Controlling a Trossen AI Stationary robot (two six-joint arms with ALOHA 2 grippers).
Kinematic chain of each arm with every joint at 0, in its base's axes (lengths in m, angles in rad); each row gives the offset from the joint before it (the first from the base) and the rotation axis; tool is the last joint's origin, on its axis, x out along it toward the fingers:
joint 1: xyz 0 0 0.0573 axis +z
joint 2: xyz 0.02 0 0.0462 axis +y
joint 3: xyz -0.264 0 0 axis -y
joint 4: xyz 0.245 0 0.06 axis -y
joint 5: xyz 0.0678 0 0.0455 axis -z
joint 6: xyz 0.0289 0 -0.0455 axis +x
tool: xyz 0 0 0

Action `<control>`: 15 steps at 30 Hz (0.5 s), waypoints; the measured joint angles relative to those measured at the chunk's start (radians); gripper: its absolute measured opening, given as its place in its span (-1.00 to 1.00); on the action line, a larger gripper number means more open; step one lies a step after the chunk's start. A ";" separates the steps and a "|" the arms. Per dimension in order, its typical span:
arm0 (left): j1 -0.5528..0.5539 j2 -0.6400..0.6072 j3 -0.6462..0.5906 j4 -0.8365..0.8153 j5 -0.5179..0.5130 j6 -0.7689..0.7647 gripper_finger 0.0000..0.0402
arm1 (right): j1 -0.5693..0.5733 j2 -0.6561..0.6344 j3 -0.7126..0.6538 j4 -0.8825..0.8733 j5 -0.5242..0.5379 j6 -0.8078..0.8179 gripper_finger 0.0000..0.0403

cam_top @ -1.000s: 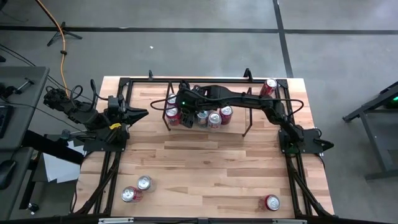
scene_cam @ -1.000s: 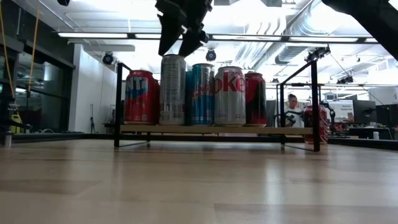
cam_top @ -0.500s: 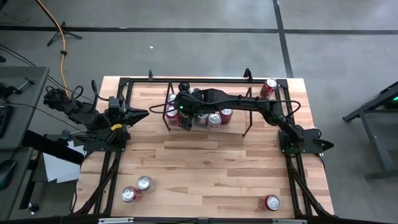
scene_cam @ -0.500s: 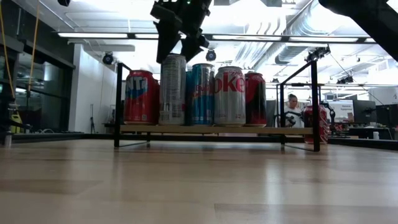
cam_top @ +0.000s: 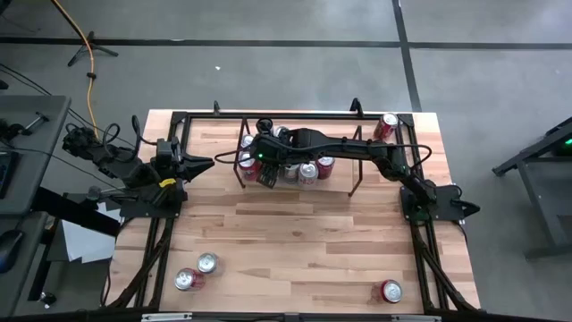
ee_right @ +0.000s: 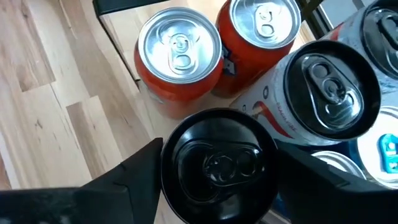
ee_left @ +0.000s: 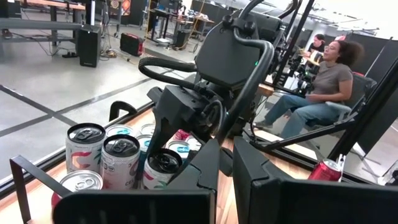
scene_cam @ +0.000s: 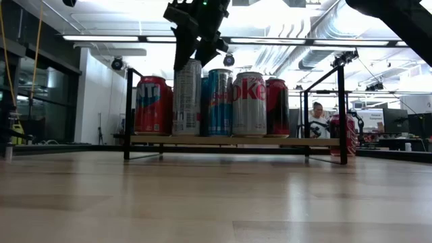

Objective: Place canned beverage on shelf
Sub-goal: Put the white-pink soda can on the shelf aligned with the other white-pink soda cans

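High view first, from the front edge of the worktop (cam_top: pixel 304 233): two loose cans (cam_top: pixel 197 271) lie close together near the left front corner. A third loose can (cam_top: pixel 391 291) lies near the right front corner, well apart from them.

Farther back on the left side, the left end effector (cam_top: pixel 207 162) waits with its jaws closed and nothing in them, pointing toward the shelf (scene_cam: pixel 128 108) but apart from it.

The shelf stands toward the back of the worktop, about midway across. Seen level from the low view, a row of upright cans fills all but the right end of its flat top: a red can (scene_cam: pixel 151 104) at one end, then a tall silver can (scene_cam: pixel 187 98), a blue can (scene_cam: pixel 217 101), a silver cola can (scene_cam: pixel 249 104) and a dark red can (scene_cam: pixel 277 106). More cans stand behind them.

The right end effector (scene_cam: pixel 194 54) reaches in from the right arm across the shelf and sits directly over the top of the tall silver can, the canned beverage in question, which stands upright on the shelf just beside the red can. From the right wrist view its dark lid fills the space beneath the end effector. Whether the end effector is clamped on that can or only set around it cannot be told.

At the far right corner another can (cam_top: pixel 387 125) stands off the shelf. Beyond the worktop a seated person (scene_cam: pixel 315 118) shows in the room.
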 joint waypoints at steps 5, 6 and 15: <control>0.000 0.000 0.000 0.000 0.000 0.000 -1.00 | -0.001 0.000 0.001 0.003 -0.041 -0.078 0.22; 0.000 0.000 0.000 0.000 0.000 0.000 -1.00 | -0.002 0.000 0.002 0.003 -0.061 -0.107 0.22; 0.000 0.000 0.000 -0.024 0.000 -0.001 -1.00 | -0.034 0.000 0.003 0.026 -0.254 -0.589 0.22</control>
